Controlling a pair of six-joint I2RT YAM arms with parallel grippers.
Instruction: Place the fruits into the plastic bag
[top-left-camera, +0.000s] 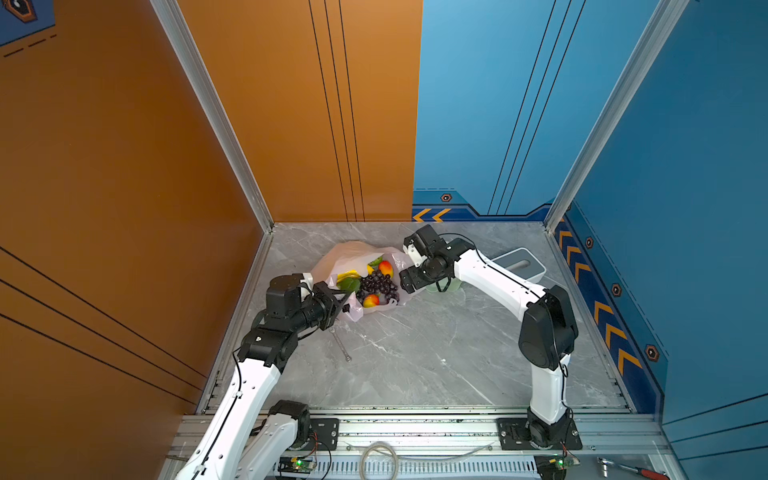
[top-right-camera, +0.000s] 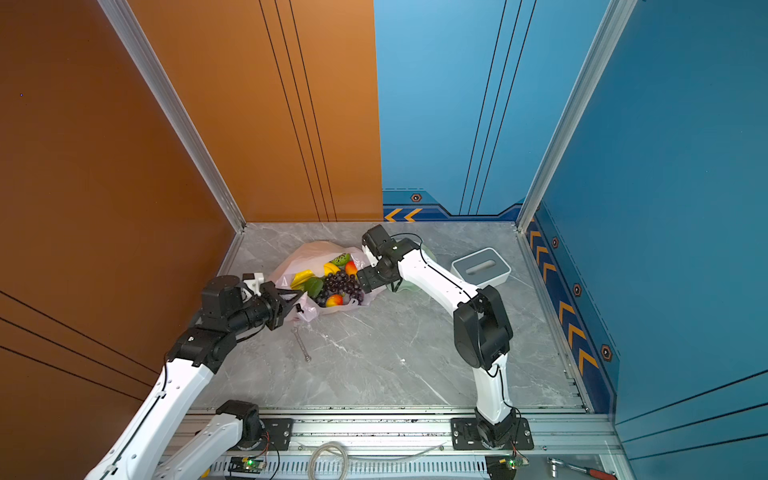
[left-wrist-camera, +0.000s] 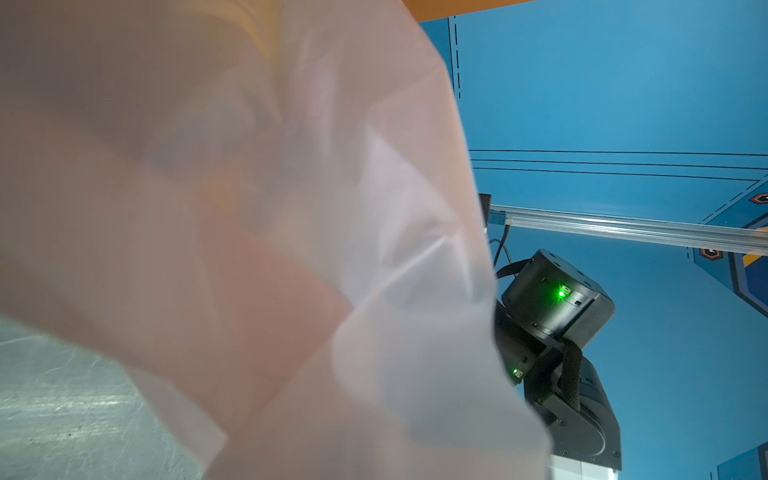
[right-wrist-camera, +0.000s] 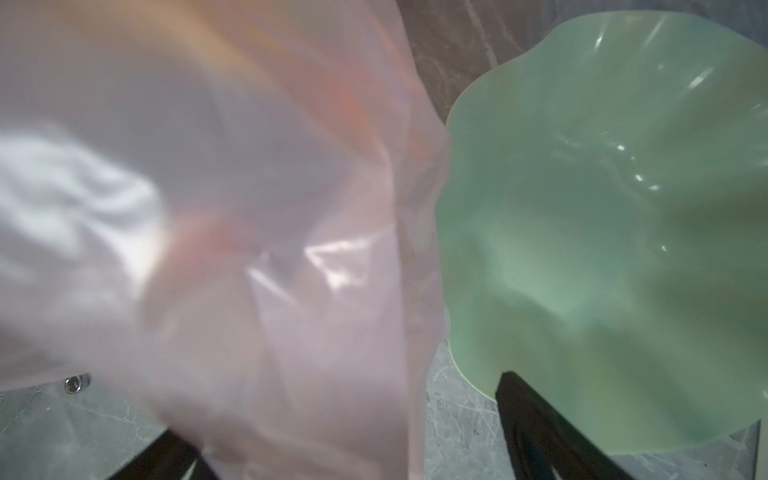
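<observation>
A slim metal wrench (top-left-camera: 340, 345) lies nearest on the grey marbled surface (top-left-camera: 436, 357). Just beyond it, the left tool (top-left-camera: 345, 306) is pinched tight on the near edge of the plastic bag (top-left-camera: 353, 251), a thin, crinkled, pale-pink film lying open on the surface. Inside sit the fruits (top-left-camera: 374, 279): knobbly dark grapes (top-left-camera: 380, 287), smooth red-orange mangoes (top-left-camera: 371, 300) and a yellow banana bunch (top-left-camera: 348, 275). The right tool (right-wrist-camera: 338, 405) stands wide at the bag's right edge, film hanging between its dark fingers (right-wrist-camera: 540, 428). Beside it sits a wavy-rimmed, glossy pale green dish (right-wrist-camera: 623, 208). Farther right is a rounded white-and-grey box (top-left-camera: 519, 266).

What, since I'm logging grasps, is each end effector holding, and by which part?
Left end effector is shut on the plastic bag, pinching the near-left edge of its mouth. Right end effector is open at the opposite edge, holding nothing.
</observation>
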